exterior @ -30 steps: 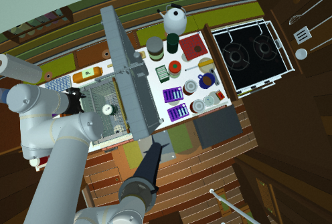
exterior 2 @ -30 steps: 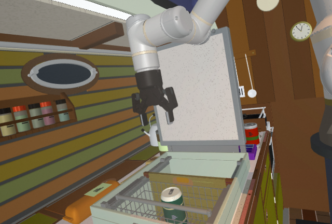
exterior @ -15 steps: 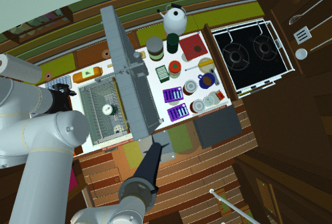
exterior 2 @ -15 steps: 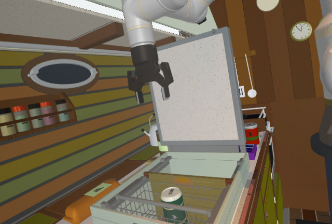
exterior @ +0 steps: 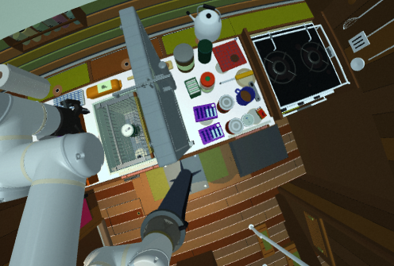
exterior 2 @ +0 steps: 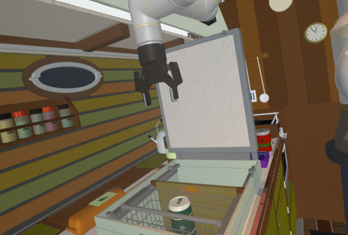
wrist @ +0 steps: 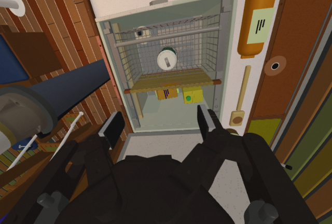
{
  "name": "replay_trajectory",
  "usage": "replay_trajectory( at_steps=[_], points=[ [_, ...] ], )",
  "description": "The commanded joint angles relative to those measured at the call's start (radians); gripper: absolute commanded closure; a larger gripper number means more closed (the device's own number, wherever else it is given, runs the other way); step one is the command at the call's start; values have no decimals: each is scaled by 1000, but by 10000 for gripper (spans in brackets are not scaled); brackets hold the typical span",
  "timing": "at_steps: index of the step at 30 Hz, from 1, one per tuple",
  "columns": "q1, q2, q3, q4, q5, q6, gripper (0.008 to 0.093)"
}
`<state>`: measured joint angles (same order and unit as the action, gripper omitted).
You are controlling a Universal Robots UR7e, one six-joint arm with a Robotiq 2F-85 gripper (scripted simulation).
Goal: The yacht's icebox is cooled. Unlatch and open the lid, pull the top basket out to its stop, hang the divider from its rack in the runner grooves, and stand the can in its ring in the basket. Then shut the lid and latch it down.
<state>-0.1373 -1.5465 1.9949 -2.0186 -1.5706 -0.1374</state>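
Observation:
The latch is hidden behind the raised lid (exterior 2: 206,94), which stands upright at the icebox's hinge side. The icebox (wrist: 167,63) is open, and its wire basket (wrist: 166,50) sits pulled toward the far end. A green can (exterior 2: 180,211) with a white top stands upright in the basket (exterior: 123,129). The mesh divider (wrist: 171,83) hangs across the box on the runner grooves, just beside the basket. My gripper (exterior 2: 158,92) is open and empty, high above the box next to the lid's free edge.
The stove (exterior: 298,64) lies at the counter's far end, past a crowd of jars, tins and a kettle (exterior: 207,24). An orange roll (wrist: 256,15) and a wooden peg (wrist: 240,101) lie on the counter beside the icebox. The arm's dark link (wrist: 61,90) reaches over the floor planks.

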Motion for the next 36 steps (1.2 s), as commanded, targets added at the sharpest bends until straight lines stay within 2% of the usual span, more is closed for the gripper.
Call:
replay_trajectory(
  at_steps=[1,6,15,20,24,31,36],
  points=[
    [-4,-8,7,0,0,-3,80],
    [-39,-76,70,5,0,-38,80],
    [-175,-296,237,56,0,-174,80],
    [-248,-394,295,96,0,-248,80],
    [-274,-425,313,111,0,-274,80],
    [-277,-429,312,116,0,-278,80],
    [-279,-431,289,141,0,-279,80]
  ],
)
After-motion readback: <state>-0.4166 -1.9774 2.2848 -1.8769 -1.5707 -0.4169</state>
